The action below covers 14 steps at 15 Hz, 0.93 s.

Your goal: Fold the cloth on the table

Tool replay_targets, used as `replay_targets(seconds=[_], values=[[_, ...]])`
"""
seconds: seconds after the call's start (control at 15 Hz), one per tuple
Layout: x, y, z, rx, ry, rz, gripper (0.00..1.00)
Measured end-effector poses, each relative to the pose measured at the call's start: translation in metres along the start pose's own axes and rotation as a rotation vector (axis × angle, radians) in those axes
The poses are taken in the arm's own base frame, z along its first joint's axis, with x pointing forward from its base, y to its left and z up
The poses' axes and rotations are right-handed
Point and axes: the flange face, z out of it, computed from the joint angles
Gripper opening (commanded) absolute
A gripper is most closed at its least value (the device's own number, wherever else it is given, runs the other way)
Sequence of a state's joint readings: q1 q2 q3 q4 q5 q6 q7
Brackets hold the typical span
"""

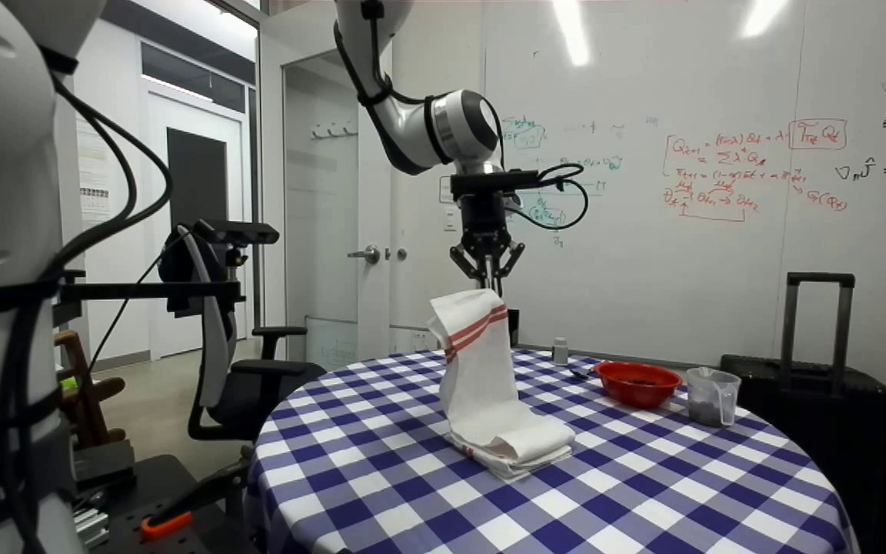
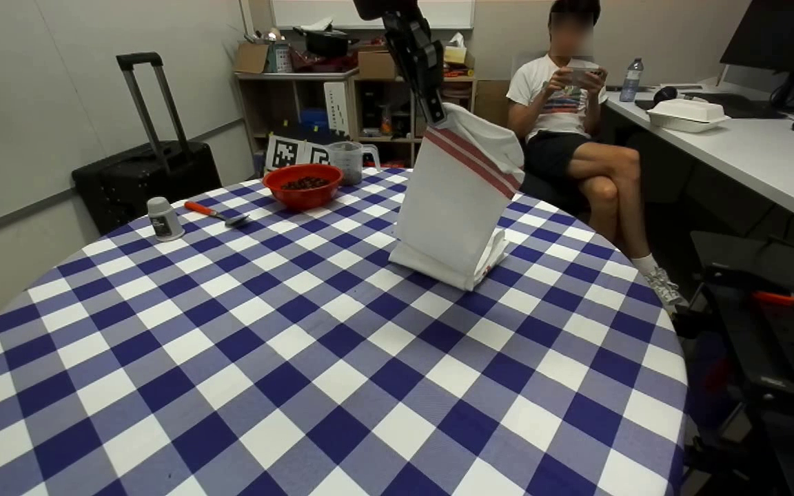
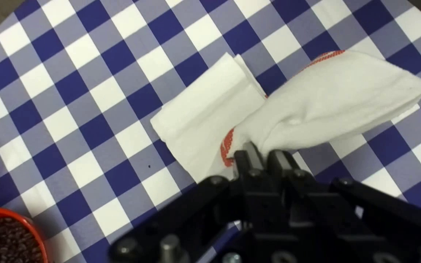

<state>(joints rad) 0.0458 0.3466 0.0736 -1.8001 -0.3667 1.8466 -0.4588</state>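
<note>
gripper (image 1: 494, 286): pointing down, jaws squeezed in close, I'm pinching the cloth (image 1: 481, 377) near the top, right beside its stripes (image 1: 477, 333)
cloth: white, kinda part up part down, one end is lifted in my grip with a loose flap poking out sideways, the rest sits on the table (image 2: 231, 386) in stacked folds
stripes: red, slanting across the raised end in both exterior views, plus a bit more red peeking out of the lower folds
table: round, blue-and-white checks all over
bowl (image 1: 637, 395): red, on the table well apart from the cloth, dark brown beans (image 2: 305, 183) inside
cup (image 1: 712, 394): see-through with a handle, just beside the bowl, something dark in the bottom, can't tell what
spoon (image 2: 218, 215): orange handle, lying between the bowl and the bottle (image 2: 165, 220)
bottle: small, grey, standing upright
suitcase (image 1: 812, 415): black, handle pulled up, standing past the table edge near the whiteboard (image 1: 627, 285)
whiteboard: scribbled on in red, green and black
person (image 2: 552, 103): sitting beyond the table in an exterior view, white tee, dark shorts, holding up some flat gadget (image 2: 582, 77)
</note>
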Motion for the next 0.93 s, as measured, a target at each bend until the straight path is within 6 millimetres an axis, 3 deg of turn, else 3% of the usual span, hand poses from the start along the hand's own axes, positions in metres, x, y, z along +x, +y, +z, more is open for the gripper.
replay_targets(seconds=[0.53,0.93], values=[[-0.009,0.004,0.048,-0.174,-0.097,-0.119,0.04],[-0.006,0.002,0.071,-0.349,-0.132,-0.224,0.04]])
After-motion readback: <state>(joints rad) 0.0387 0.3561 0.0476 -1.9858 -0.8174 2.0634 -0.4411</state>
